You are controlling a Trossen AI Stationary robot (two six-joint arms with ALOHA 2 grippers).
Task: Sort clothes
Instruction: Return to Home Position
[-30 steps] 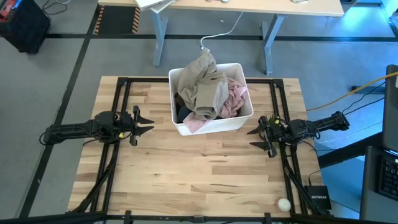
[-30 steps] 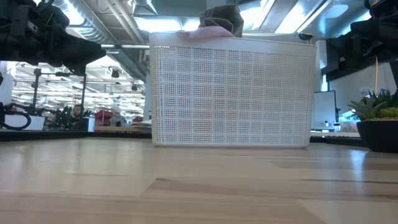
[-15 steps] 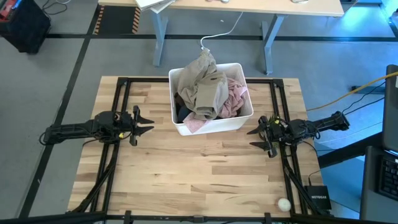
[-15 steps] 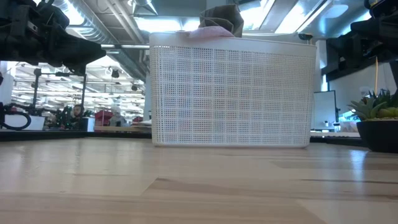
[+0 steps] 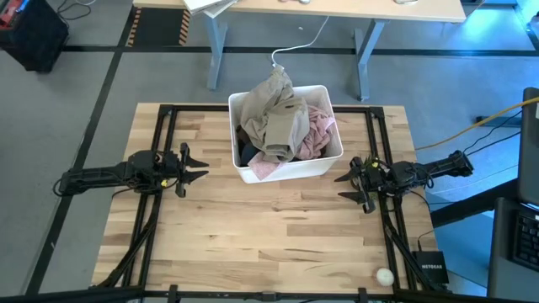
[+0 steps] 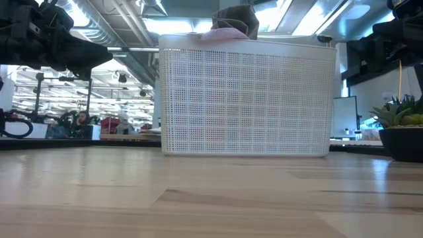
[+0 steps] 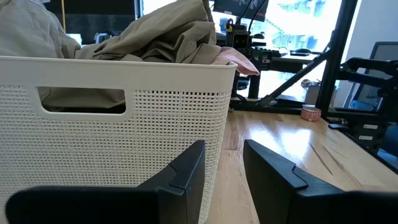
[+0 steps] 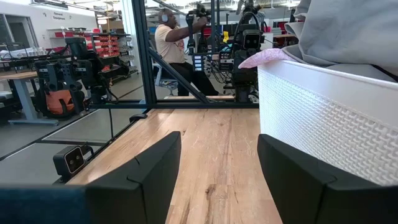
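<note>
Clothes (image 5: 282, 126) sit heaped in a white bin (image 5: 290, 171) just above the centre of the high view, on the far middle part of a wooden table (image 5: 269, 236). A khaki-beige piece (image 5: 278, 114) lies on top and drapes over the bin's far rim; a pale pink piece (image 5: 316, 133) fills the right side and spills over the near rim at lower left; a dark piece (image 5: 246, 151) shows against the bin's left wall.

In the low view the bin's perforated wall (image 6: 244, 99) fills the middle of the frame, with khaki (image 6: 236, 20) and a strip of pink (image 6: 221, 33) showing above its rim.

At left centre of the high view the left gripper (image 5: 198, 170) hovers just beside the bin's left wall, fingers apart and holding nothing. Its wrist view shows both dark fingers (image 7: 186, 180) at the bottom of the frame, with a gap between them, pointing at the bin's handle side (image 7: 112, 137).

At right centre of the high view the right gripper (image 5: 345, 187) hovers near the bin's lower right corner, fingers spread wide and empty. Its wrist view shows the fingers (image 8: 143, 177) well apart, the bin (image 8: 329, 118) at right, and a person (image 8: 171, 43) in the room beyond at upper centre.

A small white ball (image 5: 384, 275) rests at the table's lower right.
</note>
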